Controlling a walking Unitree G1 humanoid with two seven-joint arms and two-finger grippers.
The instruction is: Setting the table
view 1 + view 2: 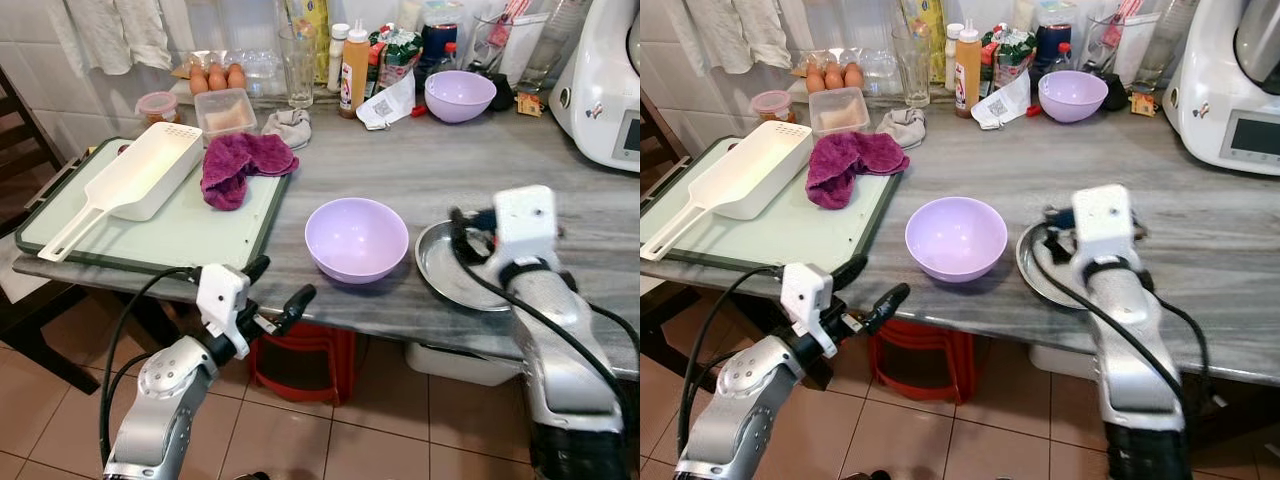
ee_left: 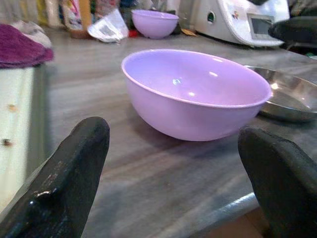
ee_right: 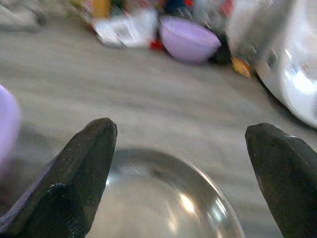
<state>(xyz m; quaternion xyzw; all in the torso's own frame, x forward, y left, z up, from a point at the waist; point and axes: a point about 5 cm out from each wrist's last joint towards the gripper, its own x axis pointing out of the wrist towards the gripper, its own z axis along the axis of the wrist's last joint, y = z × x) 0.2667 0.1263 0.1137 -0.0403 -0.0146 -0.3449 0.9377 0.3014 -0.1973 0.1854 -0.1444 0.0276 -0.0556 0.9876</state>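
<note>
On the far left of the grey marbled bench [image 1: 400, 175] sits a pale green board [image 1: 190, 235] with a dark rim. A white plastic strainer [image 1: 140, 180], long and rectangular with a handle, lies on it, with a crumpled purple cloth [image 1: 240, 165] beside it overlapping the board's right edge. Behind these: eggs [image 1: 216, 77], a clear lidded tub [image 1: 226, 110], a small pink-lidded jar [image 1: 157, 104], a glass [image 1: 297, 65], an orange sauce bottle [image 1: 352, 72]; further clutter there is hard to make out.

Left gripper [image 1: 275, 290] hangs at the bench edge, just in front of the near bowl [image 1: 357, 238], fingers [image 2: 69, 183] spread apart and holding nothing. Near bowl is smooth lilac plastic, round, upright, near the front edge. Touching or just beside it on the right is a shallow round steel plate [image 1: 450, 270], shiny, its right part hidden by the right arm.

Right gripper [image 3: 183, 163] sits over the plate; its fingers [image 3: 79, 173] are wide apart, gripping nothing. The right wrist view is blurred.

A second lilac bowl [image 1: 460, 95] stands at the back, well apart from the first. A white appliance [image 1: 605, 85] on the far right is cut off by the frame. Under the bench, a red stool [image 1: 305, 365] on tiled floor [image 1: 360, 440].
</note>
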